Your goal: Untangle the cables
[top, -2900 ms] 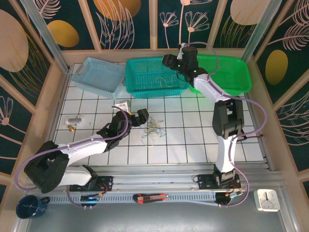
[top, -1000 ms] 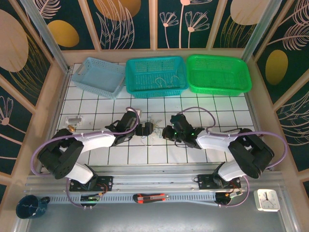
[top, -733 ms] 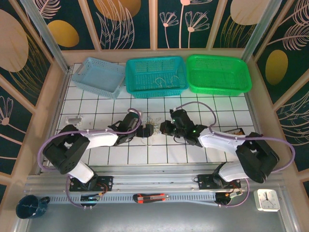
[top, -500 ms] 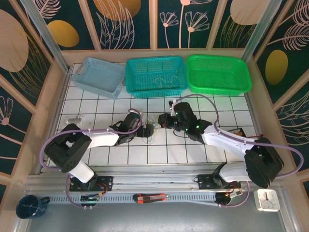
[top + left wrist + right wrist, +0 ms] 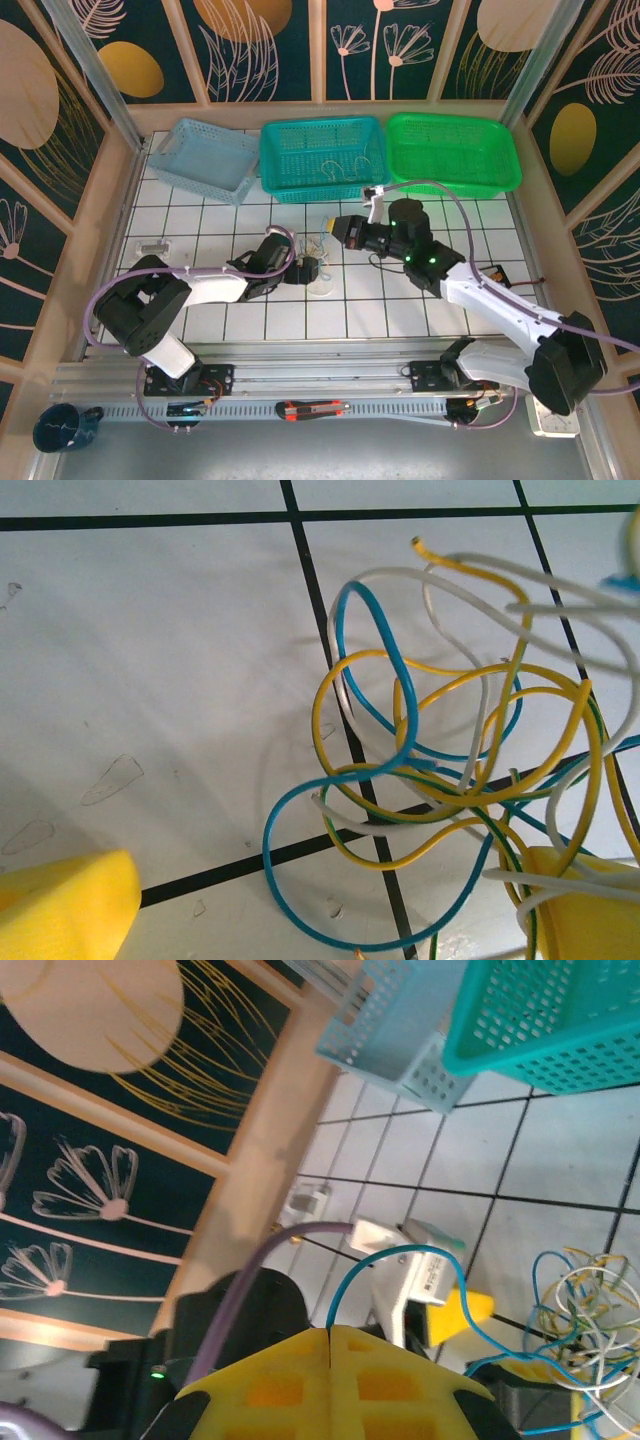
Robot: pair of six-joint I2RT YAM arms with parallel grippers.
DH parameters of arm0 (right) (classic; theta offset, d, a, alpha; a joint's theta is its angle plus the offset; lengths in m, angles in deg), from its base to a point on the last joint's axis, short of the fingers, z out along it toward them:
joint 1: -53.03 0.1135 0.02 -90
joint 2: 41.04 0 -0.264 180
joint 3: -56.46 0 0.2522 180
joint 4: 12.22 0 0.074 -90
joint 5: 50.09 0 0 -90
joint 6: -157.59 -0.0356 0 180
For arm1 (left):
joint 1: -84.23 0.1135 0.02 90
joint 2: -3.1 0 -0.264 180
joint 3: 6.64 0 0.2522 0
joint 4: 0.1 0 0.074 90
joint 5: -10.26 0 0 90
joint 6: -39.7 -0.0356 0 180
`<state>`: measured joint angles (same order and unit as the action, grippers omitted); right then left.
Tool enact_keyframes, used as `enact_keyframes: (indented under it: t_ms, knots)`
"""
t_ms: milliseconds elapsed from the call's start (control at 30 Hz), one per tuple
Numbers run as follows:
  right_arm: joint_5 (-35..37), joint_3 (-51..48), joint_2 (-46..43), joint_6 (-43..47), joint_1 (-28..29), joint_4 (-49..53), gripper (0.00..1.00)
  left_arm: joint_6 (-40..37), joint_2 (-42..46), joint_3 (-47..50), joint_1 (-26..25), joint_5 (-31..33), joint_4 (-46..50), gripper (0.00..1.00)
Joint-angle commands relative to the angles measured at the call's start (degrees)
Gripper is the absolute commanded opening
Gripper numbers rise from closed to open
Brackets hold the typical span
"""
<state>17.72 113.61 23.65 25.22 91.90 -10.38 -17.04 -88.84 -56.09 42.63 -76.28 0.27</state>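
Snagging looks the likeliest trouble on the tiled table [image 5: 370,315], where the cables [image 5: 440,770] lie in a blue, yellow and whitish knot near centre frame in the top view. The right tool [image 5: 330,1345], pads pressed together, appears to pinch a blue wire [image 5: 400,1252] that arcs down to the tangle at lower right of its wrist view. The left tool [image 5: 318,908] stands wide open astride the heap, gripping nothing, and several loops drape over one yellow pad [image 5: 575,910] at lower right of the left wrist view.

With nothing pinned, a pull on the blue wire could drag the whole bundle along, cinch the crossed yellow loops tighter, or hook strands on that pad. The thin wire might equally slip from the closed pads.

Three baskets sit along the top of the frame. The teal basket [image 5: 283,180] in the middle holds a few thin pale wires, the green basket [image 5: 452,152] at right shows bare mesh, and nothing can be made out in the light blue basket [image 5: 205,160] at left.
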Motion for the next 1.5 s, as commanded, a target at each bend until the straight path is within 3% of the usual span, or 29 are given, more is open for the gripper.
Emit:
enact_keyframes:
  t_ms: [0,267,567,767,833,1033,1133,1333,1467]
  knots:
    - [-4.0,-0.8,-2.1,-2.6,-1.3,-6.5,0.0,0.1,-3.5,1.9,0.8,0.3,-0.8,0.99]
    - [-1.8,-0.8,0.1,1.5,-1.2,-2.1,0.0,-0.7,-0.9,1.8,0.8,0.5,0.4,0.99]
    - [1.2,-2.8,0.6,4.4,-1.5,-0.3,0.0,-1.7,10.2,3.0,0.7,1.4,5.4,0.99]
    - [1.4,-3.8,0.6,4.2,-1.9,-1.0,0.0,3.0,19.0,4.9,1.4,0.7,6.4,0.99]
    - [1.4,-4.3,0.5,3.8,-2.1,-1.5,0.0,8.2,23.5,7.3,2.7,-0.3,3.0,0.99]
    - [0.6,-6.7,-0.1,1.0,-2.9,-4.7,0.0,26.9,32.8,17.8,9.0,-7.8,-20.0,0.99]
    - [0.5,-7.8,-0.8,-0.3,-3.1,-6.0,0.0,28.5,31.2,16.4,9.1,-10.1,-23.2,0.95]
    - [-0.1,-10.6,-2.6,-3.4,-3.5,-10.1,0.0,29.3,24.5,13.1,9.1,-14.4,-26.9,0.76]
    - [-0.6,-11.9,-3.7,-5.5,-3.9,-13.2,0.0,30.0,20.5,12.7,9.1,-16.0,-29.2,0.75]
